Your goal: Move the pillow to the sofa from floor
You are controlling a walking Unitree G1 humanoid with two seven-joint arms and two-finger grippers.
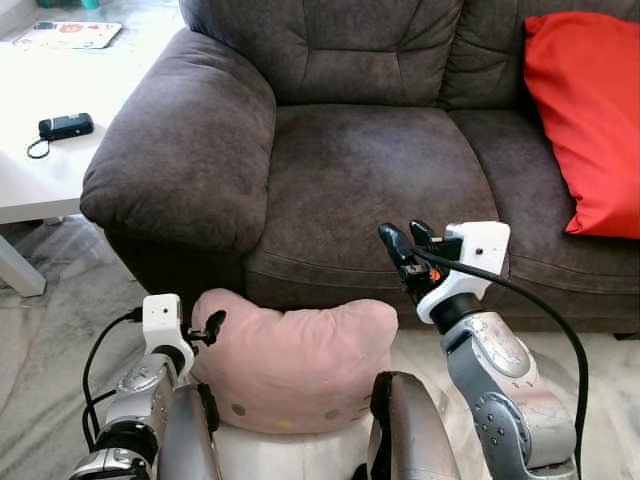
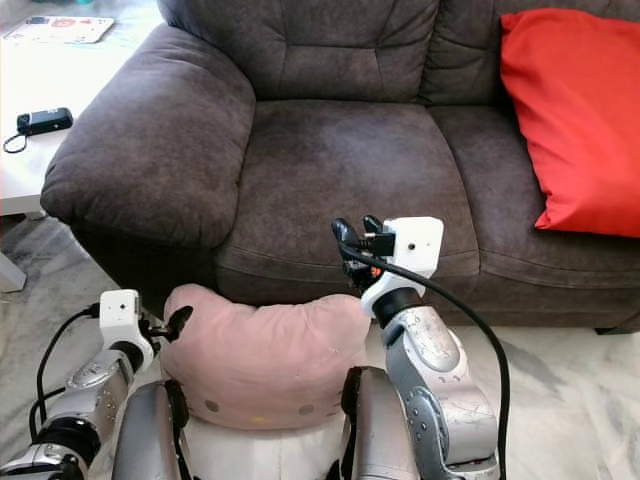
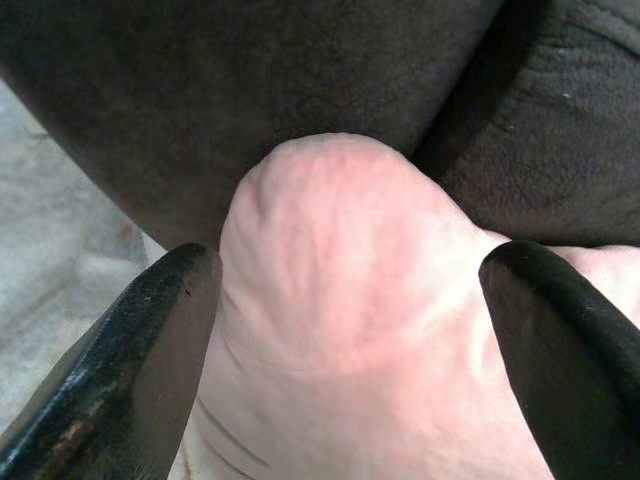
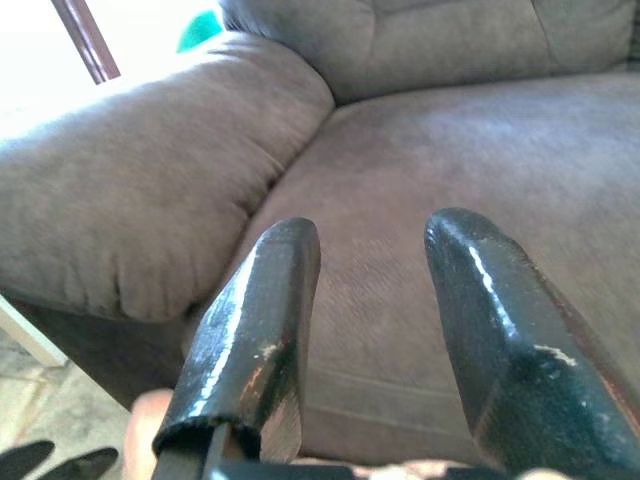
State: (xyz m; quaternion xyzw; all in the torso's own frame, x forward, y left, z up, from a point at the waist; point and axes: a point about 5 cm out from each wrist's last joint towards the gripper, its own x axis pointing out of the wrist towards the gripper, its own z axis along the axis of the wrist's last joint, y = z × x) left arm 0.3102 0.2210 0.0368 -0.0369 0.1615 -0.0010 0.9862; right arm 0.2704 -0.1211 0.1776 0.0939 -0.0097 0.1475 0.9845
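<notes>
Two grippers work near a pink pillow (image 1: 295,365) that lies on the pale marbled floor (image 1: 50,340), pushed up against the front base of a dark grey-brown sofa (image 1: 370,170). The pillow is soft and lumpy, with a few small dots along its lower edge, and it sits directly below the left seat cushion, just beside the sofa's wide padded armrest (image 1: 180,150).

The left gripper (image 1: 208,328) is low at the pillow's left corner, touching it. In the left wrist view its two black fingers (image 3: 130,370) stand spread wide, one to each side of the pillow's rounded corner (image 3: 340,260), with the fabric bulging between them and the sofa dark behind.

The right gripper (image 1: 405,243) is raised above the pillow's right end, in front of the seat cushion's front edge, apart from the pillow. Its fingers (image 4: 255,330) are parted with a narrow gap and hold nothing; the seat and armrest lie beyond them.

A red cushion (image 1: 585,115) leans in the sofa's right corner. On the white table (image 1: 40,150) to the left lie a small black device (image 1: 65,126) with a cord and a printed booklet (image 1: 68,34).
</notes>
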